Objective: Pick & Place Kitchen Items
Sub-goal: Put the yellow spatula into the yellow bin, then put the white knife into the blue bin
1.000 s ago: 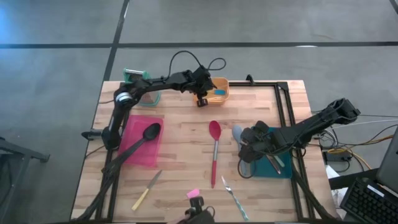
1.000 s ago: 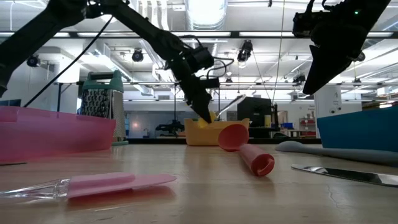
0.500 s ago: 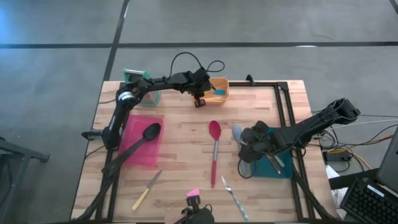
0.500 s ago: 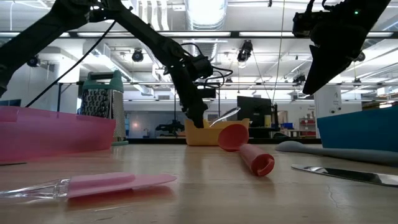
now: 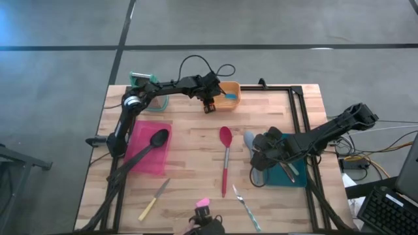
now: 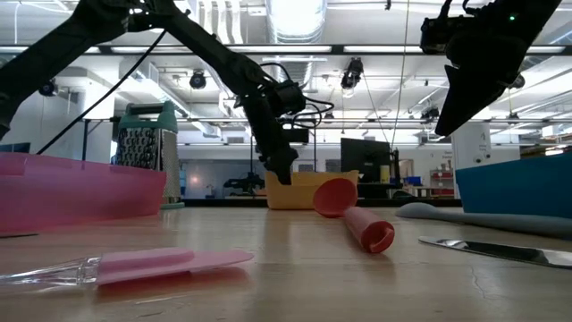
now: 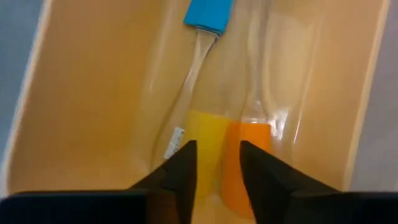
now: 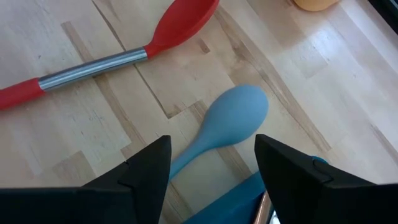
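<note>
At the table's left, the pink tray [image 5: 145,158] is holding the black spoon [image 5: 149,147], its bowl lying over the tray's far end and its handle running out over the near edge. Near the front edge lie the yellow-handled knife [image 5: 154,200] and a pink tool [image 5: 202,203], loose on the wood and apparently not yet sorted. At the far left corner the grater [image 6: 141,152] is standing upright.

The left gripper [image 5: 208,104] is reaching across the far edge and hanging at the orange tub [image 5: 228,94]. Its wrist view is looking straight down into the tub, where the blue tool [image 7: 208,14], a yellow one [image 7: 202,134] and an orange one [image 7: 247,146] are lying side by side on clear handles. The dark fingers [image 7: 181,171] are standing slightly apart with nothing between them, so this looks like a release just above the pile. A small white label [image 7: 173,141] shows on one handle; its print is too small to read.

In the middle, the red spoon [image 5: 225,156] is lying alone, bowl toward the far side.

To the right, the right gripper [image 5: 260,155] is hovering with fingers partly open and empty over the pale-blue spoon [image 8: 225,122], which is resting on the wood beside the blue tray [image 5: 292,175], likely lining up a grasp. Slim metal cutlery [image 5: 246,203] is lying at the front.
</note>
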Available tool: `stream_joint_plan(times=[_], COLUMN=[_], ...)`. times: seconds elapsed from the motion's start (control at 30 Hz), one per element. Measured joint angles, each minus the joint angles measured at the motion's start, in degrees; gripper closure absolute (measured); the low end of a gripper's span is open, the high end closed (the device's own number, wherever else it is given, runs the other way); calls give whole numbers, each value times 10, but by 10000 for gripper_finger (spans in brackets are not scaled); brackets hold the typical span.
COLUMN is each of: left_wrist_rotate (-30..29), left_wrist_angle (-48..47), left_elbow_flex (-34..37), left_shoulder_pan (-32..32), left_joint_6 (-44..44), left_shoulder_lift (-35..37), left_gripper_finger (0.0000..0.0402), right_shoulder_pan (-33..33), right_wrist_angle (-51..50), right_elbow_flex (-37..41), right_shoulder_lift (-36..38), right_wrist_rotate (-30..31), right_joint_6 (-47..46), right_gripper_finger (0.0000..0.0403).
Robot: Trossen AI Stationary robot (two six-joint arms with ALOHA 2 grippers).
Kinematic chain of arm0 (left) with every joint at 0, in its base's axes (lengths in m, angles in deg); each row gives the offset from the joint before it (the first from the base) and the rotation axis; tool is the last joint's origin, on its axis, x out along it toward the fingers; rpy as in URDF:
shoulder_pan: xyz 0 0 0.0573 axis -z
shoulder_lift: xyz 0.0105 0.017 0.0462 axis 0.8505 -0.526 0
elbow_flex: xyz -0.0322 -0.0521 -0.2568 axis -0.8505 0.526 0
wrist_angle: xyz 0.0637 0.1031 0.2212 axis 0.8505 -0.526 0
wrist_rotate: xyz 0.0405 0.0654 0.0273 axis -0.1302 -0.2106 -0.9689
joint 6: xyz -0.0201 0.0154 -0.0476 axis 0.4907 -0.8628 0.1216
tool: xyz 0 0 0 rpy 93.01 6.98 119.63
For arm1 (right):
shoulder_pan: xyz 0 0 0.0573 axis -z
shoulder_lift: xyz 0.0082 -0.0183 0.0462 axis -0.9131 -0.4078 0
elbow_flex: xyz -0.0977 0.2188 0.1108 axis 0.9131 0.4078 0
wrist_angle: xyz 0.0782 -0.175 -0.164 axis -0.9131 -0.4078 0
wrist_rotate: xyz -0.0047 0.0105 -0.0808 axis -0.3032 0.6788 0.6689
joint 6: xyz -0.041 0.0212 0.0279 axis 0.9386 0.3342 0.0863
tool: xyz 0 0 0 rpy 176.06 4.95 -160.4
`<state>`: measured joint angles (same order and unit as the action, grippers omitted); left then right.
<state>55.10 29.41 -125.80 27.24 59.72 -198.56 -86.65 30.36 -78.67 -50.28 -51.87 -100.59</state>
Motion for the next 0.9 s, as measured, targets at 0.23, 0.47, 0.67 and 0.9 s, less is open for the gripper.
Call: stream_joint_plan(times=[0.23,0.47,0.67,0.9], left_wrist_rotate=[0,-2,-2,-2], left_wrist_angle=[-7,-87,-201,-353], left_elbow_flex=[-4,-77,-180,-312], left_shoulder_pan=[2,11,27,57], left_joint_6=[-2,3,45,106], left_shoulder_lift=[0,1,2,2], left_gripper_finger=[226,222,221,220], right_shoulder_pan=[0,0,0,0], right_wrist_angle=[0,0,2,2], right_elbow_flex=[1,1,1,1], right_shoulder_lift=[0,0,0,0], right_wrist_rotate=[0,0,0,0], right_joint_6=[0,4,4,1], right_gripper_finger=[169,147,133,122])
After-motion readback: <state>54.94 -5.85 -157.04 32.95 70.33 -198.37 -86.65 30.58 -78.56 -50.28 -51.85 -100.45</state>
